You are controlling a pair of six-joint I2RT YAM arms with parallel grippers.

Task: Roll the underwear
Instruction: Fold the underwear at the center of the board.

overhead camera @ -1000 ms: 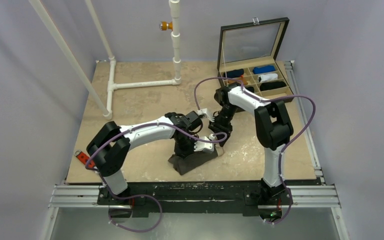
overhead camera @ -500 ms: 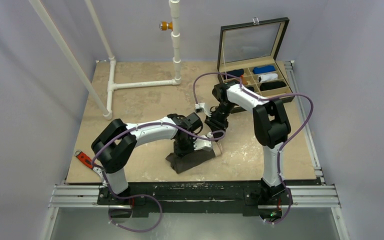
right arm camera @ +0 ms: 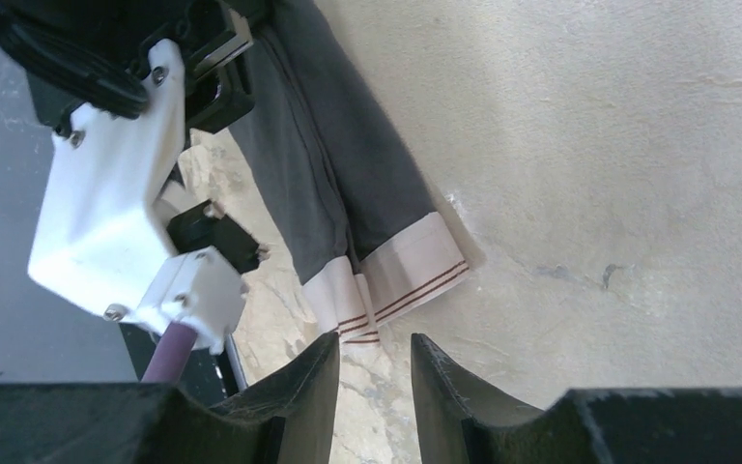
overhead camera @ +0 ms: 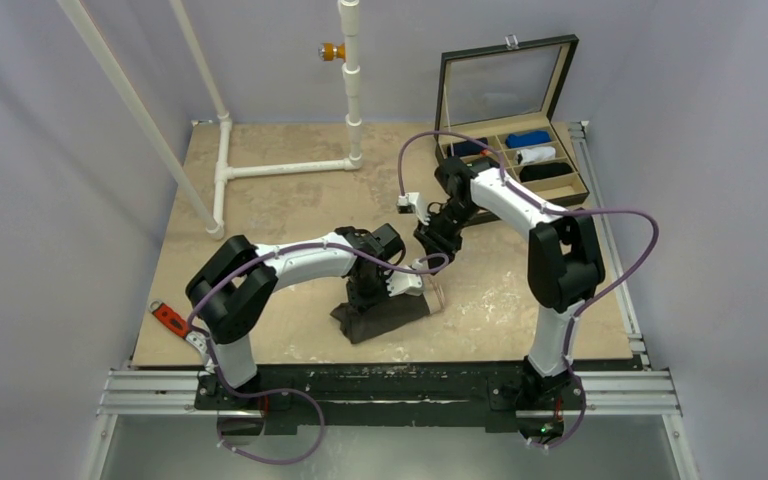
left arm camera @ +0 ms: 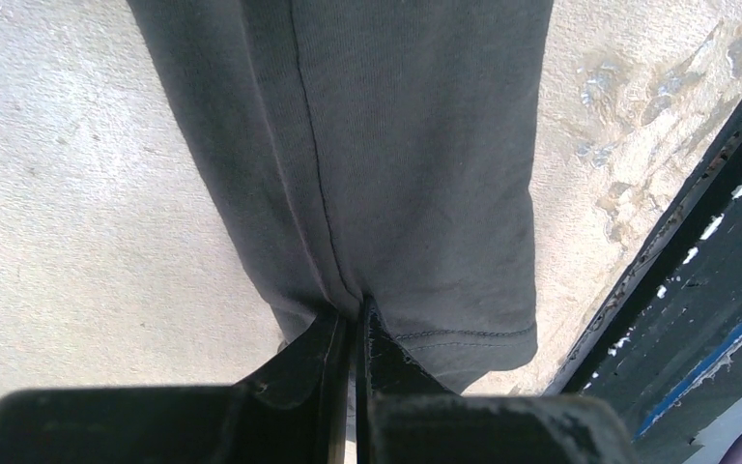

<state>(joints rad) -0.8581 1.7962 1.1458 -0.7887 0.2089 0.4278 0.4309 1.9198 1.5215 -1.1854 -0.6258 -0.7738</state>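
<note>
The underwear (overhead camera: 388, 314) lies folded into a long dark grey strip (left arm camera: 386, 164) near the table's front edge, its pale tan waistband (right arm camera: 401, 282) with thin red stripes at the right end. My left gripper (left arm camera: 353, 324) is shut, pinching the fabric near the hemmed end; from above it (overhead camera: 368, 296) stands over the strip's left part. My right gripper (right arm camera: 375, 346) hangs open just short of the waistband with nothing between its fingers. From above it (overhead camera: 432, 244) is above and behind the strip's right end.
An open compartment box (overhead camera: 572, 184) with rolled garments stands at the back right. A white pipe frame (overhead camera: 282, 168) runs along the back left. A red-handled tool (overhead camera: 170, 319) lies at the left front corner. The black front rail (left arm camera: 705, 319) is close to the strip.
My right gripper has let go of the waistband end, opened wider and drawn back toward the far side. The left gripper stays shut on the fabric, barely moved.
</note>
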